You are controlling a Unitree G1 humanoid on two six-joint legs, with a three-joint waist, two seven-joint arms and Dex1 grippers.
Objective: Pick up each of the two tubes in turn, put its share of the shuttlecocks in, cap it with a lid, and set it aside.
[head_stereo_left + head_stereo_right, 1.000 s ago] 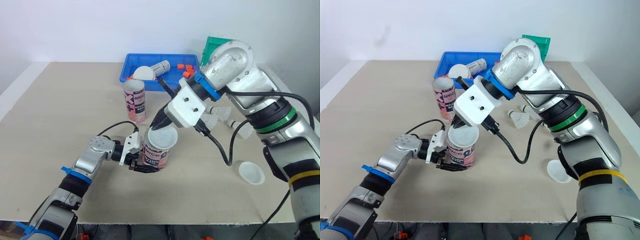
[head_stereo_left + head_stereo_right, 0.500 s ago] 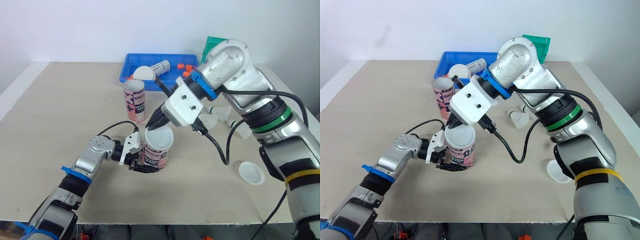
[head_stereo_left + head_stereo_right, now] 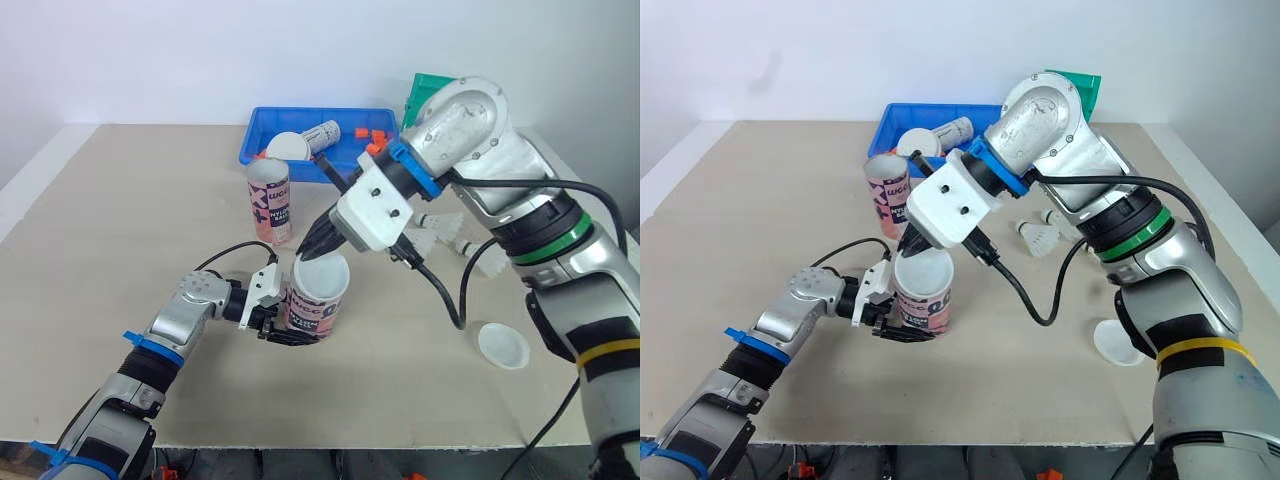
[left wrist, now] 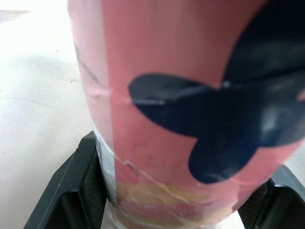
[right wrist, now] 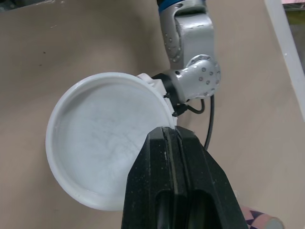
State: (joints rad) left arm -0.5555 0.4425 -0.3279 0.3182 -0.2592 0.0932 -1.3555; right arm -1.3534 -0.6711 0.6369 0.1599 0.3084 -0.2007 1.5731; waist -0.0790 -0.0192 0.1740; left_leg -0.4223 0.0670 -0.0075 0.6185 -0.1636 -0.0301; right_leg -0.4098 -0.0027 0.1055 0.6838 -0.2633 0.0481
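Observation:
A pink tube (image 3: 314, 310) stands upright on the table, and my left gripper (image 3: 286, 328) is shut on its lower part; its black fingers (image 4: 71, 191) flank the tube (image 4: 190, 109) in the left wrist view. My right gripper (image 3: 314, 249) is shut on the rim of a white lid (image 3: 322, 272), which sits tilted over the tube's mouth. From the right wrist camera the lid (image 5: 105, 162) is pinched at its edge by the fingertips (image 5: 164, 143). A second pink tube (image 3: 270, 200) stands open near the blue tray. Loose shuttlecocks (image 3: 442, 230) lie under my right arm.
A blue tray (image 3: 262, 150) at the back holds a lying tube, a white lid and orange bits. A green box (image 3: 432, 90) stands behind my right arm. Another white lid (image 3: 502, 346) lies at the front right. A black cable hangs from my right wrist.
My right gripper swayed a little to the left and back with the lid, staying over the tube's mouth. My left gripper and the tube have not moved.

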